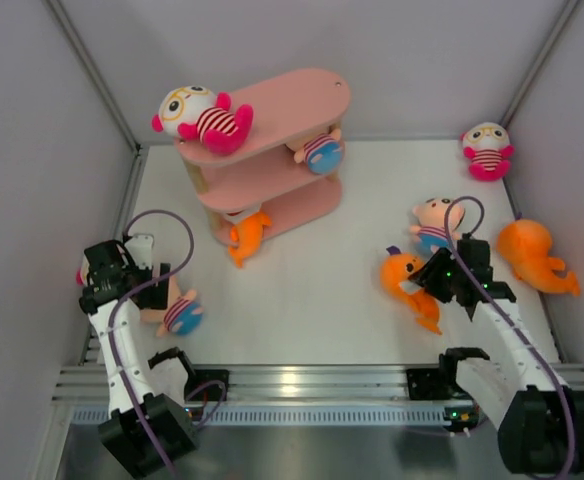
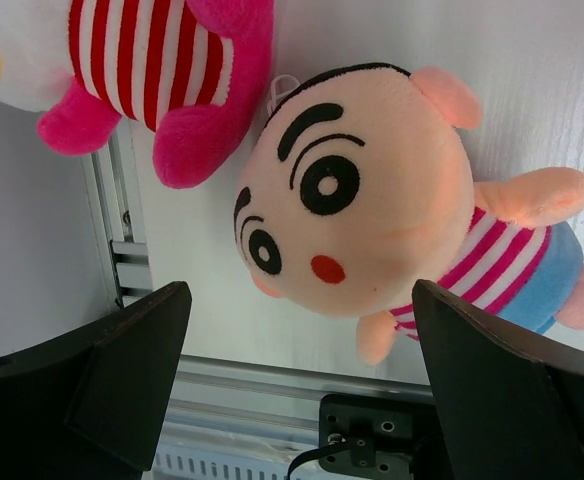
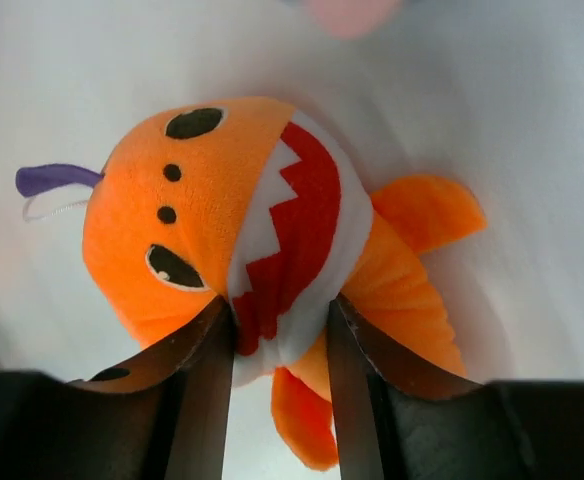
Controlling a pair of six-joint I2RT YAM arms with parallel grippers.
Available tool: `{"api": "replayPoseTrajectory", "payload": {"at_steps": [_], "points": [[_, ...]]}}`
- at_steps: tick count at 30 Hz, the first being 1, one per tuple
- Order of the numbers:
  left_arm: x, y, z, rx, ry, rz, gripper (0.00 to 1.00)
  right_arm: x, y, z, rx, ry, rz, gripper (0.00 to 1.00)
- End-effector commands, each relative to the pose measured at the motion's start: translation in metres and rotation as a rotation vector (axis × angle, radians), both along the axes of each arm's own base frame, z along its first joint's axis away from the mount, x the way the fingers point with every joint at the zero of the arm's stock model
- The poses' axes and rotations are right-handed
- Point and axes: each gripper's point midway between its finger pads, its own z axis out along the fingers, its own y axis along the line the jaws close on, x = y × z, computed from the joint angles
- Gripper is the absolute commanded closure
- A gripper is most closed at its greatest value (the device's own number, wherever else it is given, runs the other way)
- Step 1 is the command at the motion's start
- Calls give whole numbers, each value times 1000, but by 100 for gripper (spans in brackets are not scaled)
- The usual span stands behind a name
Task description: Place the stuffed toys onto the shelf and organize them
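Currently right end effector (image 3: 279, 308) pinches orange shark (image 3: 212, 200).

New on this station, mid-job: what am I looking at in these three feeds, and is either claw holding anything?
Two robot arms are bolted at the near edge of a table. One picture looks down from above and behind them; the other two come from a camera on each wrist. The pink shelf has a white-headed doll on its top board. The left gripper is open over a peach-headed doll, holding nothing. The right gripper pinches an orange shark at its mouth.
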Motion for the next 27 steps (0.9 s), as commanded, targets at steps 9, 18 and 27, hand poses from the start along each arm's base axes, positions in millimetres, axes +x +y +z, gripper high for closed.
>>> {"api": "replayPoseTrajectory", "payload": {"at_steps": [9,18,27], "points": [[9,5,9,17,-32,10,1,54,201,30,167,-139,418,47],[8,4,6,14,-24,4,1,22,195,57,-62,-188,640,20],[12,6,15,26,-43,7,1,-20,158,3,-114,-150,717,11]]}}
